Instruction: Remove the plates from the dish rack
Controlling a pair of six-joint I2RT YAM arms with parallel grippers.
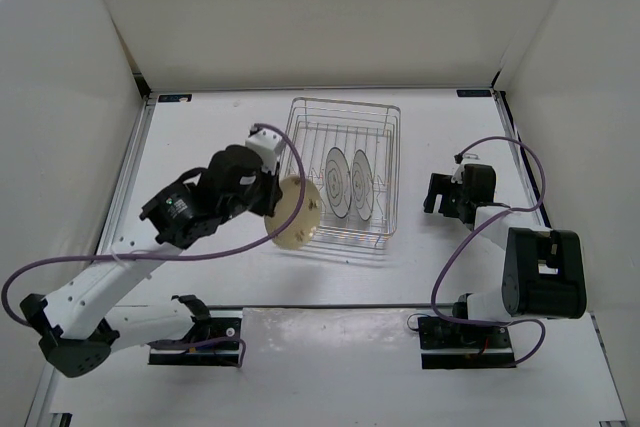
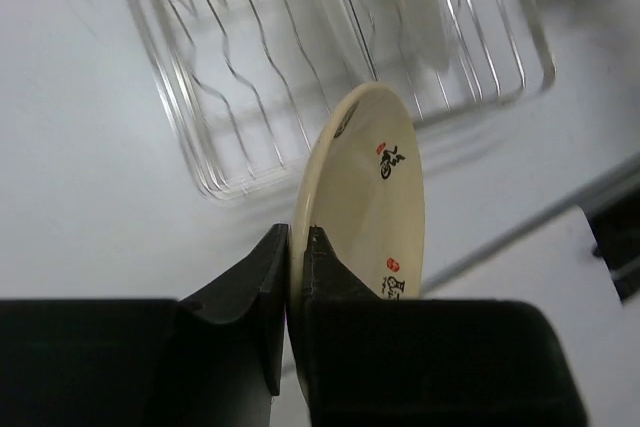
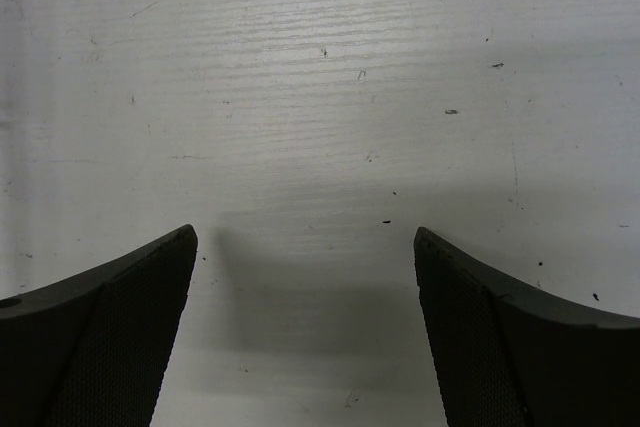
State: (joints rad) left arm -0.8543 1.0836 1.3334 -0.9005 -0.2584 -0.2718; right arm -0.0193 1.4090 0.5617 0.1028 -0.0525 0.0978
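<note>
Left hand (image 1: pixel 272 197): closed on the rim of the tan plate (image 1: pixel 298 212), fingers pinching it from both faces. In the wrist view the hand (image 2: pixel 297 237) holds the plate (image 2: pixel 365 197) edge-on and tilted, with small red and dark markings on its face.

Tan plate location: at the near left corner of the rack (image 1: pixel 392 177), overlapping its rim in the top view. Contact with the rack cannot be determined.

White plates (image 1: pixel 348 185): two, upright side by side among the rack dividers.

Right hand (image 1: pixel 437 195): right of the rack, apart from it. Its fingers are spread wide over bare worktop (image 3: pixel 320 67) and hold nothing.
</note>
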